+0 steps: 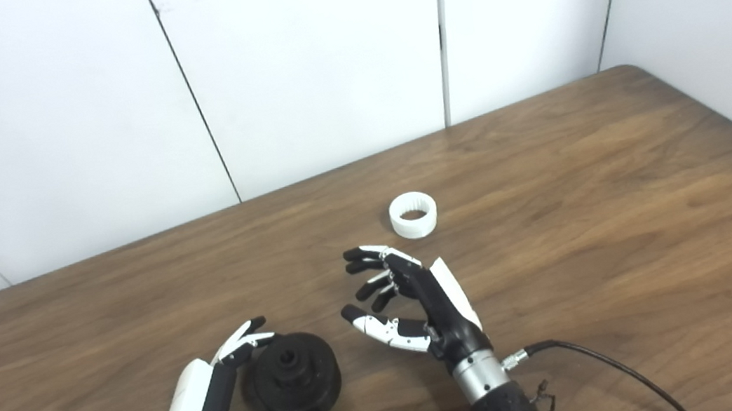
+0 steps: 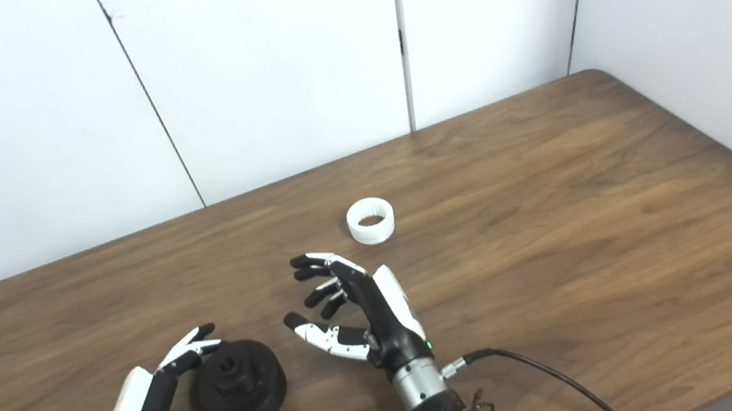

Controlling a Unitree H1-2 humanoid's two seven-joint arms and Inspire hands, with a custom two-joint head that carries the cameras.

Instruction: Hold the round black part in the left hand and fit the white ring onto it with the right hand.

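Note:
The round black part point(image 1: 297, 377) rests on the wooden table point(image 1: 585, 205) at the lower left. My left hand point(image 1: 215, 406) is around it, fingers behind and thumb in front, curled but not clearly gripping; the part still sits on the table. The white ring point(image 1: 413, 214) lies flat on the table further back, toward the middle. My right hand point(image 1: 413, 298) is open and empty, fingers spread, a short way in front of the ring and to the right of the black part. Both also show in the right eye view: the ring point(image 2: 371, 220) and the black part point(image 2: 241, 384).
A black cable point(image 1: 599, 362) runs from my right wrist to the table's front edge at the lower right. White wall panels point(image 1: 319, 63) stand behind the table. The table's right corner point(image 1: 631, 68) is at the back right.

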